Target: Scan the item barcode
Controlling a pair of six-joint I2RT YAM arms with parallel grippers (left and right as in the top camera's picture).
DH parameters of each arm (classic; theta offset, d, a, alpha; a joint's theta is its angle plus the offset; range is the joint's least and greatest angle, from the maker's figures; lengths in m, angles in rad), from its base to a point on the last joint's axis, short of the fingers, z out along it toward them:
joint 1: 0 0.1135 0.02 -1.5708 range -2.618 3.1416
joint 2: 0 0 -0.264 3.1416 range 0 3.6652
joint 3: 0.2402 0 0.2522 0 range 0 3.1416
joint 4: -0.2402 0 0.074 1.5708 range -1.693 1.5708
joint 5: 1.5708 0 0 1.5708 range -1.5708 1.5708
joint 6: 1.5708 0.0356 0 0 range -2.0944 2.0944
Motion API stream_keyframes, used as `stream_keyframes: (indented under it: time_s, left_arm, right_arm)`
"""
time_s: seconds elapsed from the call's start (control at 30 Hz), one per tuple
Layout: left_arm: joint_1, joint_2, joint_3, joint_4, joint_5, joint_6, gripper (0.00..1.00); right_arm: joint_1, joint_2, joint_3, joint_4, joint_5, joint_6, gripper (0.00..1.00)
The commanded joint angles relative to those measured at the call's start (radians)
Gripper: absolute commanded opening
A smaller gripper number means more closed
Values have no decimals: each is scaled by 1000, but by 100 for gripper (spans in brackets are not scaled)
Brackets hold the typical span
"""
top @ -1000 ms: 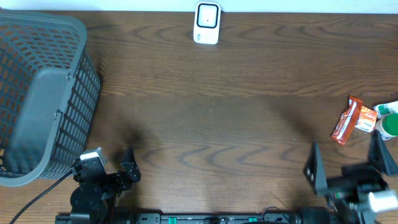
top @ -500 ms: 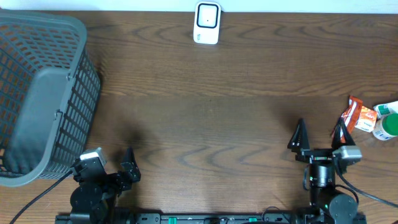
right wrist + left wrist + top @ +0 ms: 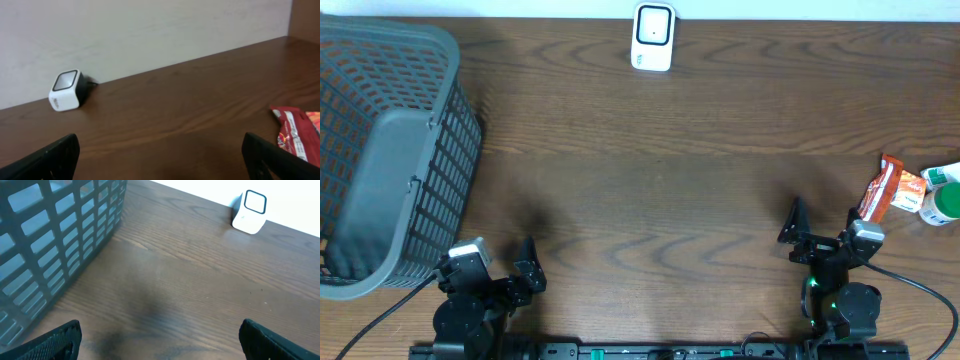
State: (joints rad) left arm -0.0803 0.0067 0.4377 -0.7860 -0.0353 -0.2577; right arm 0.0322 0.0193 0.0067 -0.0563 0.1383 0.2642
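left hand held open, empty | right hand held open, empty, just beside red snack packet laid at right edge, print too small to be read | orange packet and green-and-white bottle crowded beside it | barcode scanner set at far edge across open surface | grey basket placed far left

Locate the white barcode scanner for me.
In the overhead view the white barcode scanner stands at the far edge of the table, near the middle, well away from the gray basket on the left.
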Motion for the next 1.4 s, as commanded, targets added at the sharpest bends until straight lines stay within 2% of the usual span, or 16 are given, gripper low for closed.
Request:
stream_keyframes:
  time_s: [0.0, 0.97, 1.07, 1.2, 1.37]
  left_arm:
    - [-3, -1, 5, 0, -2, 13, 98]
    - [-3, -1, 5, -5, -2, 13, 98]
    - [-3, -1, 5, -16, -38, 25, 98]
    - [-3, 0, -10, 49, -75, 25, 98]
    - [-3, 0, -135, 353, -80, 42, 98]
  right_arm:
    - [-12, -9, -2, 0, 33, 12, 99]
    - [-11, -14, -2, 0, 33, 12, 99]
    - [-11, -14, -2, 0, 33, 12, 99]
    - [-11, -14, -2, 0, 33, 12, 99]
    - [-11, -14, -2, 0, 33, 12, 99]
